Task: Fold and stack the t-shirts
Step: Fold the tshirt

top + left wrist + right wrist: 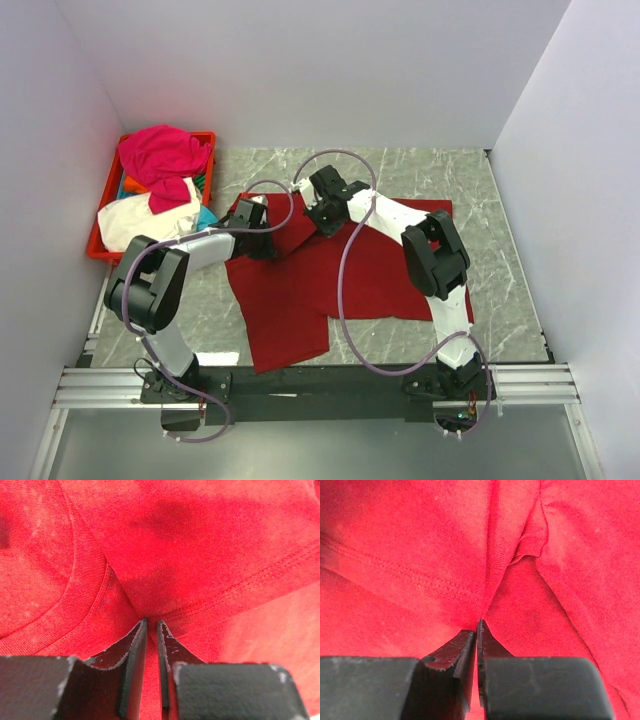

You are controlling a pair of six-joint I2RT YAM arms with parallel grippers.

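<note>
A large dark red t-shirt point(350, 275) lies partly spread on the marble table, one flap reaching toward the near edge. My left gripper point(262, 240) sits at its rear left corner. In the left wrist view that gripper point(152, 622) is shut on a pinched fold of red cloth beside the ribbed collar point(75, 597). My right gripper point(325, 215) is at the shirt's rear edge, and in the right wrist view it point(477, 627) is shut on a gathered fold near a stitched hem point(405, 572). More t-shirts are piled at the rear left: magenta point(160, 158) and cream-white point(140, 222).
A red plastic crate point(108, 188) at the rear left holds the pile, with cyan point(206, 216) and orange point(136, 185) cloth peeking out. White walls close in the table point(450, 180) on three sides. Purple cables loop over both arms.
</note>
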